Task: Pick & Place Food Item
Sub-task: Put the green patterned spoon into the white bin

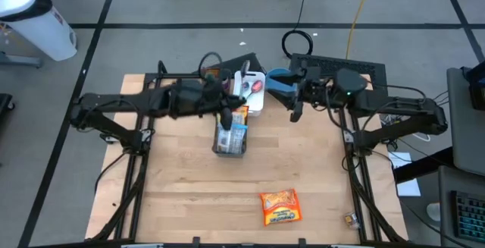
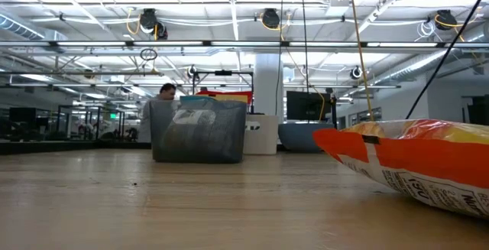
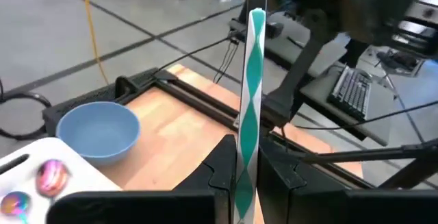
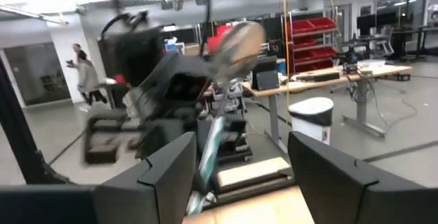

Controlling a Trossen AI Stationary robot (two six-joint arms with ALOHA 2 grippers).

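A spoon with a green-and-white patterned handle stands in my left gripper (image 3: 248, 183), which is shut on it above the table's far middle (image 1: 231, 100). In the right wrist view the same item (image 4: 209, 148) shows farther off, in line with the gap of my right gripper (image 4: 239, 176). My right gripper (image 1: 295, 111) hangs open to the right of it, touching nothing. A grey mesh basket (image 1: 229, 138) holding food packets stands on the table below. An orange snack bag (image 1: 280, 206) lies flat near the front edge. My left gripper pinches the spoon's lower part (image 3: 245, 162) between its two fingers, coming nearly level from the table's left. The item stands upright above the fingers, lifted clear of the table and the basket.
A white tray (image 1: 256, 100) with spoons and a blue bowl (image 1: 276, 79) sit at the far middle. The orange bag (image 2: 412, 158) fills the near right of the low view, the basket (image 2: 199, 131) stands behind it. A small packet (image 1: 350, 219) lies at the front right.
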